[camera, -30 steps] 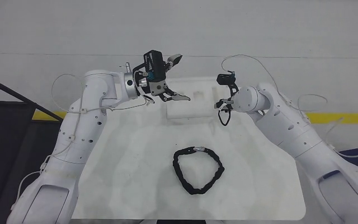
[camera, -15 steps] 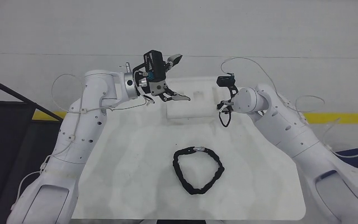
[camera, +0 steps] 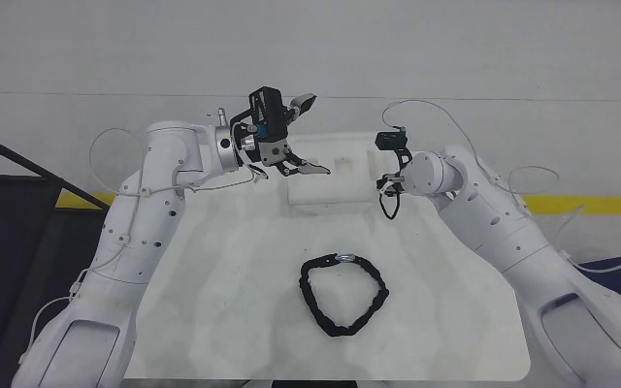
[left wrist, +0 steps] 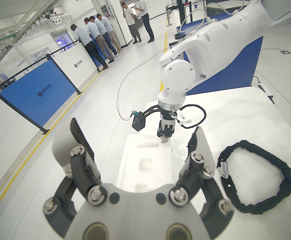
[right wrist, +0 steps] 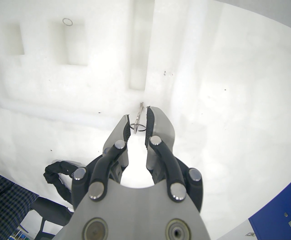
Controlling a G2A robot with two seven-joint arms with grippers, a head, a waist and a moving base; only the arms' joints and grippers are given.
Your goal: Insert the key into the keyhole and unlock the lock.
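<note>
Where the left arm ends: left gripper (camera: 309, 134), held in the air above the worktop's (camera: 223, 291) far edge, left of middle.
Left fingers (left wrist: 79, 138): spread wide, nothing between them; one lies over the foam block's left end in the top view.
Foam block (camera: 340, 189): white, flat on the worktop against the middle of the far edge; rectangular recesses cut into its top face.
Loose ring (right wrist: 67, 21): small wire ring lying in one recess.
Lock (camera: 335, 330): black sleeved chain closed into a loop, flat on the worktop near its middle, well apart from the foam block and from both grippers.
Lock body (camera: 342, 259): silver piece joining the loop's ends, on the loop's far side; keyhole too small to make out.
Right gripper (right wrist: 138, 113): pointing straight down at the foam block's right end, tips low at the surface.
Right fingers (right wrist: 150, 122): drawn in to a narrow gap, not yet closed on the key.
Key (right wrist: 137, 122): edge-on between the pads, its ring spanning from pad to pad, its tip reaching past the fingertips to the block's edge; well apart from the lock.
</note>
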